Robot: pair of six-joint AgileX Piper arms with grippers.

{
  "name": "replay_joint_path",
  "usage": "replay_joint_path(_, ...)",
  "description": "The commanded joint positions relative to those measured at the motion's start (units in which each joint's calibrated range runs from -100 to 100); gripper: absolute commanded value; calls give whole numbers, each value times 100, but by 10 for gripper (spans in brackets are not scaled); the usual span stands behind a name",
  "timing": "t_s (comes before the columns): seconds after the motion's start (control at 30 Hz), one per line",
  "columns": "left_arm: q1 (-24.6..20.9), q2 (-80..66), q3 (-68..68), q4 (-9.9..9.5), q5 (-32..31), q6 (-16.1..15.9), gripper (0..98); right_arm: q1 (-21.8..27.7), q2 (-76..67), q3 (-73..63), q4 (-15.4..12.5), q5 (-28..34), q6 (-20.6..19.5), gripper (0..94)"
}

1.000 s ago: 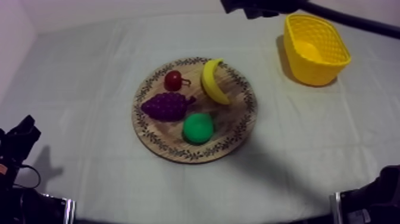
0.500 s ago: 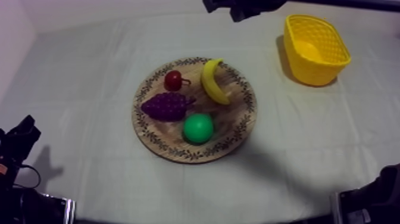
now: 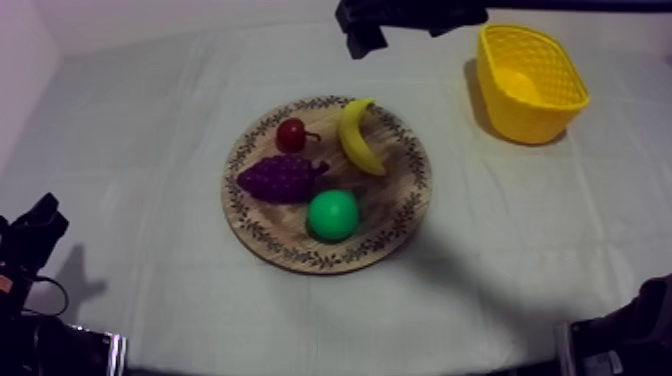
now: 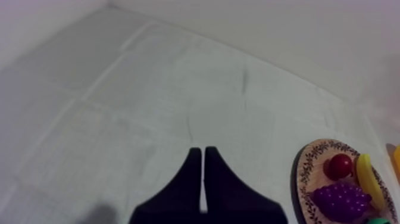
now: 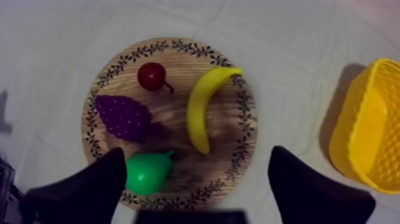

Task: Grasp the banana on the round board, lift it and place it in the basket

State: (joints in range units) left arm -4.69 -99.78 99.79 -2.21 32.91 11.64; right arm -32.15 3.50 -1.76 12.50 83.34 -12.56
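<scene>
The yellow banana (image 3: 358, 135) lies on the right far part of the round wooden board (image 3: 400, 215), curved, with nothing touching it. My right gripper (image 5: 197, 154) hangs high over the board with its fingers (image 5: 89, 187) wide apart and open; the banana (image 5: 202, 107) lies between and beyond them. In the top view the right arm (image 3: 400, 14) reaches in over the table's far edge, behind the board. The yellow basket (image 3: 530, 82) stands at the far right. My left gripper (image 4: 199, 152) is shut in a narrow wedge over bare cloth, left of the board (image 4: 306, 170).
On the board with the banana are a small red fruit (image 3: 292, 134), purple grapes (image 3: 280, 178) and a green pear (image 3: 332, 214). The basket (image 5: 369, 137) is to the right of the board (image 5: 241, 89). Bare cloth surrounds the board. My left arm (image 3: 35, 235) rests low at the left.
The right arm has slid slightly left along the table's far edge and opened its gripper. The fruit, the basket and the left arm have not moved.
</scene>
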Motion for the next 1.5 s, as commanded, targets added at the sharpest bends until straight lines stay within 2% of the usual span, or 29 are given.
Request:
replay_joint_path(0.0,2,-5,-1,3,0,-1,1,14,107,93,-33,-157,10,657)
replay_joint_path(0.3,2,-5,-1,3,0,2,1,68,956,353,-221,-783,47,629)
replay_joint_path(0.53,2,-5,-1,3,0,-2,1,111,1878,144,-306,-996,4,612)
replay_joint_path(0.73,2,-5,-1,3,0,-1,1,127,2614,-51,-269,-1294,-61,564)
replay_joint_path(0.97,2,-5,-1,3,0,-1,1,185,3340,-566,-260,-1347,-15,513)
replay_joint_path(1.33,2,-5,-1,3,0,-1,1,255,4196,-1177,-189,-1346,-16,406)
replay_joint_path(1.47,2,-5,-1,3,0,1,1,242,4373,-1251,-159,-1375,-23,287)
